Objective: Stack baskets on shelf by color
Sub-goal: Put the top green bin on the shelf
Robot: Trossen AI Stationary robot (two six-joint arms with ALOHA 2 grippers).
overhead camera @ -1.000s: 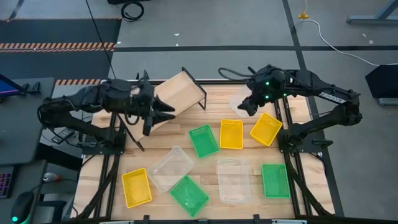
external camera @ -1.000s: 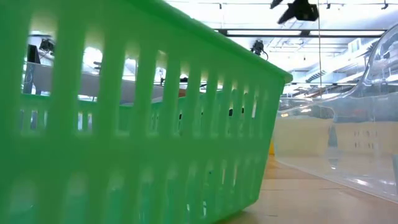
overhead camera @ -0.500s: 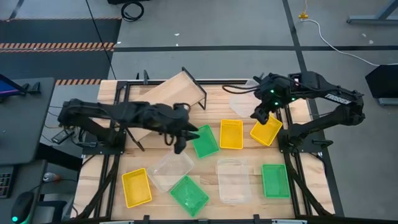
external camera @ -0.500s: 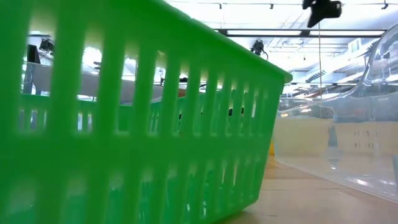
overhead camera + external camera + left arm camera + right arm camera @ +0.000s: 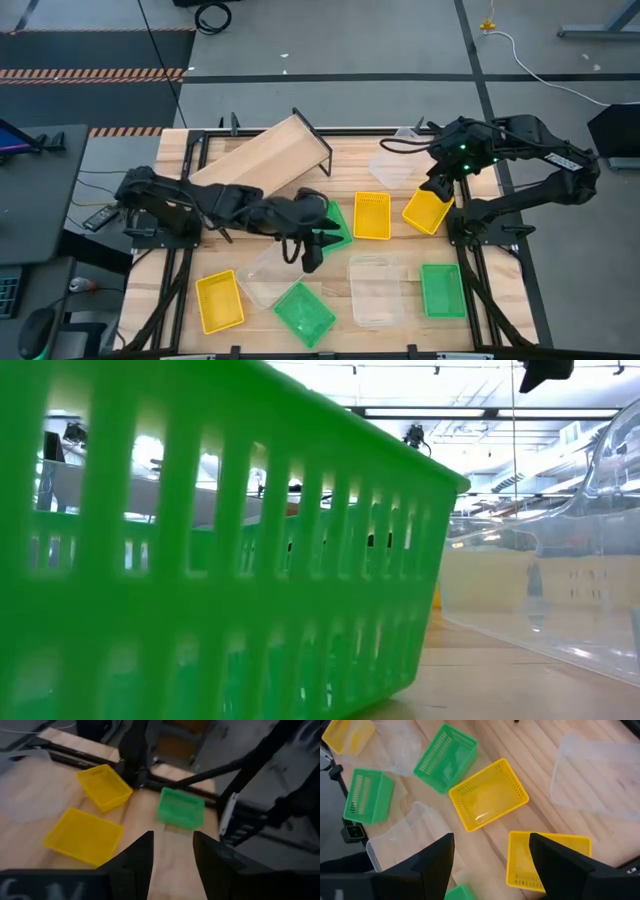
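Left gripper (image 5: 311,250) reaching across the table's middle, fingers parted and empty, hovering over the gap between a green basket (image 5: 335,224) at its 1 o'clock and a clear basket (image 5: 272,270) at its 8 o'clock. Right gripper (image 5: 437,187) poised at the right side, jaws spread with nothing between them, high above the tilted yellow basket (image 5: 427,208). Shelf (image 5: 262,155) standing at the table's 11 o'clock, bare of baskets as far as visible. Remaining baskets scattered flat on the slatted tabletop (image 5: 480,175): another yellow (image 5: 372,215) at centre, a yellow (image 5: 219,301) at 7 o'clock, greens at 6 (image 5: 304,312) and 4 o'clock (image 5: 442,290), a clear one (image 5: 374,290) at 5.

Likely light, thin-walled plastic: springy, slick, apt to skid or tip when nudged. Best taken by pinching one long rim wall, one finger inside and one outside, near its middle to keep it level. Clear ones probably harder to judge by edge.
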